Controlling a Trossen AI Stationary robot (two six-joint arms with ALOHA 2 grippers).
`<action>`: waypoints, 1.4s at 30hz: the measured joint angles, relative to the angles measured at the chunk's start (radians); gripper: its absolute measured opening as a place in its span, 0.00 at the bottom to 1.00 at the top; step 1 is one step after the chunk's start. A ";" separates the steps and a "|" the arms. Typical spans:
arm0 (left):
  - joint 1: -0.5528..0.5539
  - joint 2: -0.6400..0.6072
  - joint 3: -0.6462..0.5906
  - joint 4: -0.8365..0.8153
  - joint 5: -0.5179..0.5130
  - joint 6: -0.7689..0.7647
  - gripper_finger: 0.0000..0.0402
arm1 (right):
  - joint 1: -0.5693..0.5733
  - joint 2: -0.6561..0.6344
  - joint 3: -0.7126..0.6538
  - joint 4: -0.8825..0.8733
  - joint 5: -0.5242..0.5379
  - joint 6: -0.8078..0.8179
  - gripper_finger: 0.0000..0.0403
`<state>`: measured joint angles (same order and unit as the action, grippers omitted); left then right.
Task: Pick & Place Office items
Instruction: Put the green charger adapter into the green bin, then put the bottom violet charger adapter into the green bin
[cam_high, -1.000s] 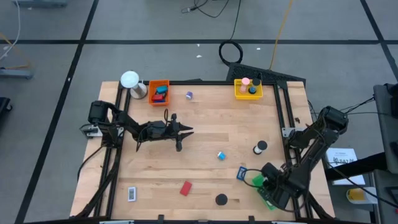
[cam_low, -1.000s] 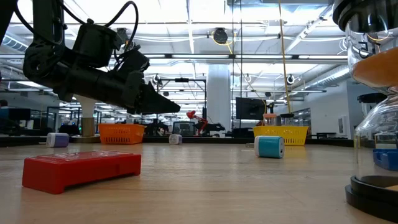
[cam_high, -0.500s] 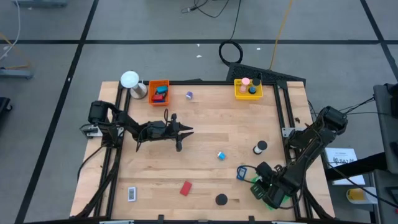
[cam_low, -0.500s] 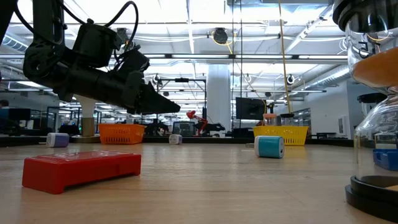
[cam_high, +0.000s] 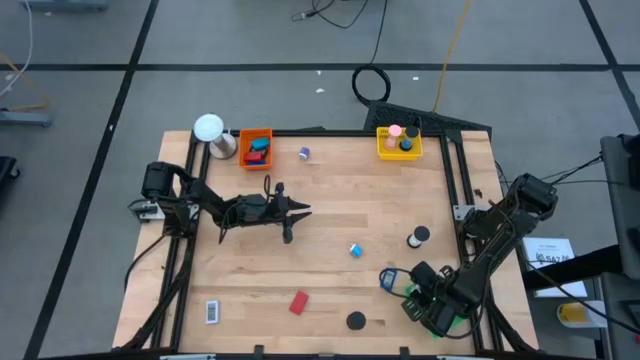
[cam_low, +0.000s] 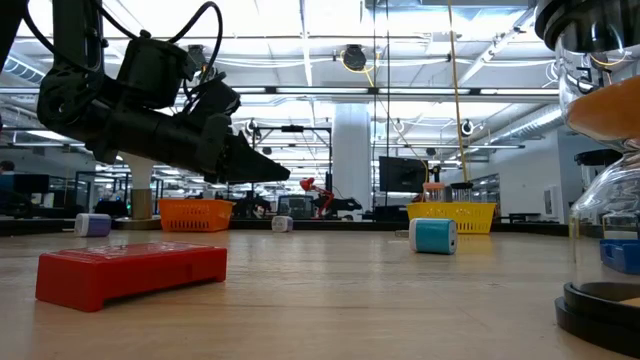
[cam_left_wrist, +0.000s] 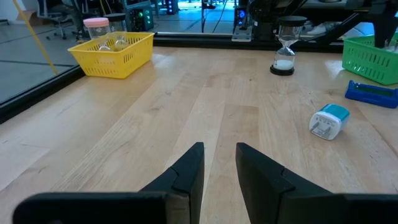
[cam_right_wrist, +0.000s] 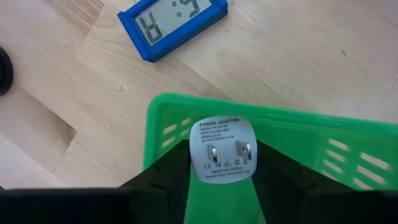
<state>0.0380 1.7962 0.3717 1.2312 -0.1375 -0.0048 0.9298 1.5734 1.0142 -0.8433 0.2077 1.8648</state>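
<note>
White-and-black tag (cam_high: 212, 312): lies flat near the table's front left corner. I judge it thin, light and stiff; I would pinch it across its short sides.
My left gripper (cam_left_wrist: 217, 163): hangs over the left half of the table (cam_high: 330, 215), holding nothing. My fingers (cam_left_wrist: 189, 171) stand a little apart, with bare wood showing between them.
Orange tray (cam_high: 256, 148): at the back left, with blue and red pieces already in it.
Red block (cam_high: 298, 302): flat on the wood near the front, a boxy plastic slab. It looks rigid and light; its long flat sides give the best hold.
Purple-and-white adapter (cam_high: 304, 153): just right of the orange tray. Boxy, so it is unlikely to roll away if nudged.
Teal adapter (cam_left_wrist: 329, 121): mid-table, lying on its side. Smooth hard shell, likely slippery; I would grip its flat faces, clear of the prongs.
Black-capped hourglass (cam_high: 356, 321): at the front edge. Tall, with a glass body to grip; take it by that.
Blue clock (cam_right_wrist: 172, 23): flat on the wood just beside the green tray (cam_right_wrist: 280, 140). Stiff case; I would keep my fingers off the display.
Hourglass (cam_left_wrist: 284, 48): right of centre, upright. Glass, so fragile and easy to tip.
Yellow tray (cam_high: 400, 142): at the back right, holding pink and black pieces.
My right gripper (cam_right_wrist: 222, 165): above the green tray at the front right. A white charger (cam_right_wrist: 222, 148) sits between my fingers, prongs facing the camera; whether I am clamping it or letting go, I cannot tell.
</note>
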 joint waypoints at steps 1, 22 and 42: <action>0.000 0.000 0.000 0.000 0.000 0.000 0.23 | 0.000 0.000 0.000 0.000 0.000 0.000 0.37; 0.000 0.000 0.000 0.000 0.000 0.000 0.23 | -0.012 0.000 0.000 0.002 -0.001 -0.044 0.32; 0.000 0.000 0.000 0.000 0.000 0.000 0.23 | -0.126 -0.225 -0.002 -0.016 -0.030 -0.367 0.36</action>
<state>0.0376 1.7962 0.3714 1.2312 -0.1375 -0.0051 0.8041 1.3488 1.0126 -0.8592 0.1782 1.4973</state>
